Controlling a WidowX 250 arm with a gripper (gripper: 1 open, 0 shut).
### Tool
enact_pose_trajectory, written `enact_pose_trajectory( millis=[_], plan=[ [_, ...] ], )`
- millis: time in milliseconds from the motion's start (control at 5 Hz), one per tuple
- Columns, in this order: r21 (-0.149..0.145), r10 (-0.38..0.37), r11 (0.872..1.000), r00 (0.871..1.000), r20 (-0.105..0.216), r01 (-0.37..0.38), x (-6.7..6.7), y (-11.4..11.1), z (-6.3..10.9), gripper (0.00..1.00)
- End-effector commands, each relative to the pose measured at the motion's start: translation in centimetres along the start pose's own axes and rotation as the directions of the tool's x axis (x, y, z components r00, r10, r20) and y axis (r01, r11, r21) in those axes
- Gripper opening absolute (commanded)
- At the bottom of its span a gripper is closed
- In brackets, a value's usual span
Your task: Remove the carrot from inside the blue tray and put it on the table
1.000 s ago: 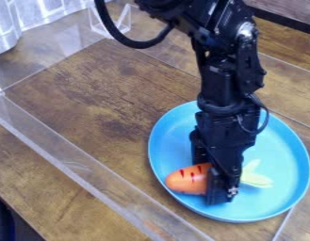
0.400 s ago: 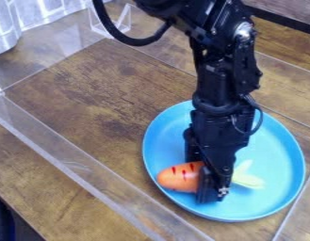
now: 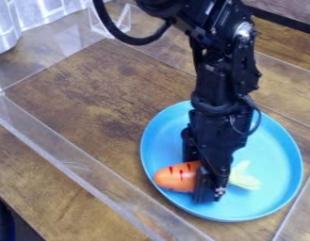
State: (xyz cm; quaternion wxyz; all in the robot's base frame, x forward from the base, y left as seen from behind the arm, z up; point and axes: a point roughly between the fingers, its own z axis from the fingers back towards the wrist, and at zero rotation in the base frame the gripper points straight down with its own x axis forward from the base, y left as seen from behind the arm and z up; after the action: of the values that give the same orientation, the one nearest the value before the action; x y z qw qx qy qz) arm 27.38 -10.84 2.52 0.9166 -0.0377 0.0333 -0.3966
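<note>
Compared with a second ago, the blue tray (image 3: pixel 281 151) and the carrot (image 3: pixel 179 177) in it sit a little further left in the camera view, the tray's left rim having crept out over more of the wood; the arm above them looks unchanged in posture.

Nearest the camera, a clear plastic barrier strip (image 3: pixel 69 160) runs diagonally across the lower left, from the upper left edge toward the bottom centre. Just beyond it lies the front rim of the tray. The carrot rests inside the tray at its front-left part, orange body with dark cross stripes pointing left, its pale green leafy tip (image 3: pixel 245 178) poking out on the right side of the gripper.

The gripper (image 3: pixel 210 188) points straight down onto the carrot's right end, its black fingers drawn in narrow and clamped on the carrot where body meets leaves. The fingertips reach down to the tray floor or very near it; whether they touch it I cannot tell.

Behind the gripper, the black arm (image 3: pixel 226 66) rises upward and bends back toward the top of the view, with a dark cable (image 3: pixel 120 36) looping off to its left. The table (image 3: pixel 106 94) spreads out around and beyond the tray, dark brown planks with worn grain.
</note>
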Motion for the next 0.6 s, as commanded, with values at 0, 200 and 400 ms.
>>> enact_pose_trajectory(
  millis=[0,200,400],
  plan=[
    [0.026,-0.009,1.0,0.999,0.034,0.008,0.31,0.17,1.48,0.0],
    [0.028,-0.012,1.0,0.999,0.03,0.012,0.25,0.23,1.48,0.0],
    [0.03,-0.015,0.999,1.0,0.025,0.014,0.19,0.29,1.47,0.0]
  ],
)
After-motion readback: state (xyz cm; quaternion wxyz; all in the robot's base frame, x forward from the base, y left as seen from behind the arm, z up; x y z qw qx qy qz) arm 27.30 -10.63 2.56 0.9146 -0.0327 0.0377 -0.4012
